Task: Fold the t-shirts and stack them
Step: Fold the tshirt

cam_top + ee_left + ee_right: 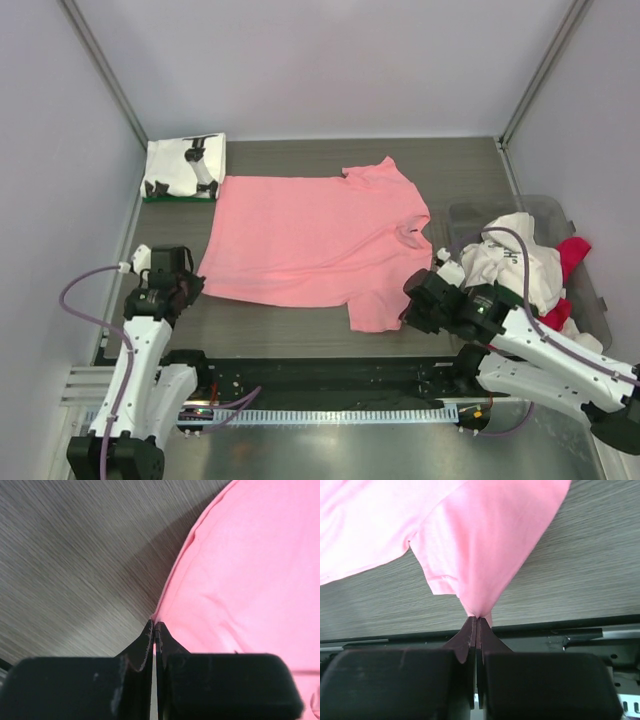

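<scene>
**Both grippers pinching the pink tee at its near edge**

The salmon-pink t-shirt (320, 235) is lying spread flat on the middle of the table (300, 335). Its collar is pointing toward the right side and its hem toward the left.

The left gripper (195, 280) is sitting at the near-left hem corner. In the left wrist view its fingers (135, 655) are pressed together, with the left gripper (154, 627) tip meeting the salmon-pink t-shirt (245, 580) edge. It looks clamped on that corner. The cloth there is being held up above the table (65, 555).

The right gripper (415, 305) is sitting at the near sleeve (372, 312). In the right wrist view the right gripper (477, 620) is closed on the sleeve tip. The salmon-pink t-shirt (485, 540) is being pulled up into a peak between the fingers (465, 640), above the table (580, 570).

At the far-left corner a folded white printed t-shirt (185, 167) is resting on top of a folded dark green t-shirt (180, 198), just beside the pink hem.

On the right a clear bin (590, 290) is holding a crumpled pile. A white t-shirt (515, 260) is lying on top, and a red t-shirt (572, 255) is showing behind and under it. The right arm is reaching across in front of the bin.
</scene>
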Robot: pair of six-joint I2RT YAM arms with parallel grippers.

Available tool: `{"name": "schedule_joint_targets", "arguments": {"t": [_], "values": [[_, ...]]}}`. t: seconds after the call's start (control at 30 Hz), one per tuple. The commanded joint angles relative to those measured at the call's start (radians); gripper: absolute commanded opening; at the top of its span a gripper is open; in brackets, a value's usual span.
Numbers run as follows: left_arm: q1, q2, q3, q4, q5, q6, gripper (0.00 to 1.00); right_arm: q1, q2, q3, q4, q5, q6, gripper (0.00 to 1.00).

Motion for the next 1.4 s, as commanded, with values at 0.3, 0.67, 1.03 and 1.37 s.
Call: {"name": "schedule_joint_targets", "arguments": {"t": [0.3, 0.67, 1.03, 1.37], "values": [[0.006, -0.13, 0.147, -0.233, 0.039, -0.018, 0.0, 0.004, -0.191, 0.167, -0.356, 0.132, 0.063, 0.01], [0.006, -0.143, 0.148, -0.238, 0.106, 0.03, 0.0, 0.004, -0.138, 0.243, -0.275, 0.158, -0.029, 0.01], [0.006, 0.184, 0.283, -0.126, 0.151, 0.206, 0.0, -0.037, 0.267, 0.567, -0.174, 0.359, -0.276, 0.01], [0.006, 0.467, 0.375, -0.024, 0.127, 0.286, 0.0, -0.35, 0.546, 0.716, 0.013, 0.213, -0.561, 0.01]]}}
